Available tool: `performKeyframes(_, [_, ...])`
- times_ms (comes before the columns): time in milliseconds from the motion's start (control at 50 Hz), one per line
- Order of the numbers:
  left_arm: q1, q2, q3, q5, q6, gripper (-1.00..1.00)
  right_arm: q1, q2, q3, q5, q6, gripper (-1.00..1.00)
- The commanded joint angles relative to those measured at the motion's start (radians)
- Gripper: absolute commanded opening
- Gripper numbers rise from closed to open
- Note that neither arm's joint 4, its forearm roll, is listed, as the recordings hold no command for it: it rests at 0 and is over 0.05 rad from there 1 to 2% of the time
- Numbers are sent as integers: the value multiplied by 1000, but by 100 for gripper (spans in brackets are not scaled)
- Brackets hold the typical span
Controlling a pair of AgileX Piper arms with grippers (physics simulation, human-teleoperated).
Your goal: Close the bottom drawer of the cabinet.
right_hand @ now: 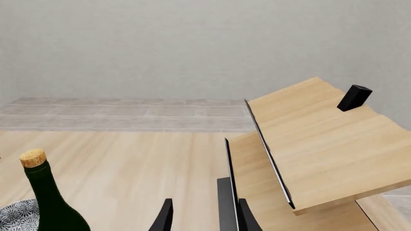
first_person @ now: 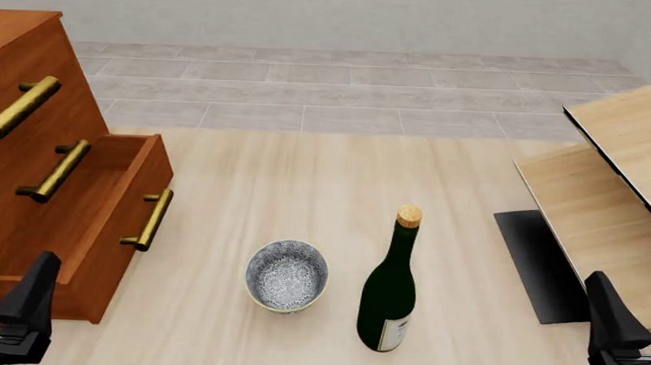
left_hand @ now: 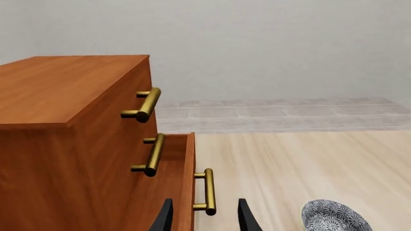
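Note:
The reddish-brown cabinet [first_person: 16, 50] stands at the left; it also shows in the left wrist view [left_hand: 64, 86]. Its bottom drawer [first_person: 112, 236] is pulled out, with its brass handle [first_person: 151, 219] facing the table's middle. In the left wrist view the drawer's front edge [left_hand: 188, 183] and handle [left_hand: 209, 191] lie just ahead, between my fingertips. My left gripper [first_person: 6, 281] [left_hand: 205, 202] is open and empty, near the drawer's near corner. My right gripper [first_person: 638, 300] [right_hand: 205, 204] is open and empty at the far right.
A patterned bowl [first_person: 286, 274] [left_hand: 334, 216] and a green corked bottle [first_person: 390, 290] [right_hand: 48, 202] stand at the table's middle. Pale light-wood furniture [first_person: 619, 160] [right_hand: 314, 139] with a black panel [first_person: 534, 263] stands at the right.

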Motion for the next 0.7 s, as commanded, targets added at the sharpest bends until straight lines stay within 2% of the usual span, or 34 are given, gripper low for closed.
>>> performKeyframes(20, [-61,2,-13,18,22,100,2,3,2,-3,-1,100])
performKeyframes(240, [-235,-1,-20,62,30,100,3,2,0,1,-3,100])
performKeyframes(400, [-296,4,8,61,47,100,3,5,1,-2,-3,100])
performKeyframes(500, [-339,60,12,15,37,100,4,8,3,-5,-1,100])
performKeyframes(560, [-355,134,13,-37,10,100,5,10,1,-4,0,100])
performKeyframes(700, [-407,262,14,-139,-1,100,8,25,1,-14,3,100])
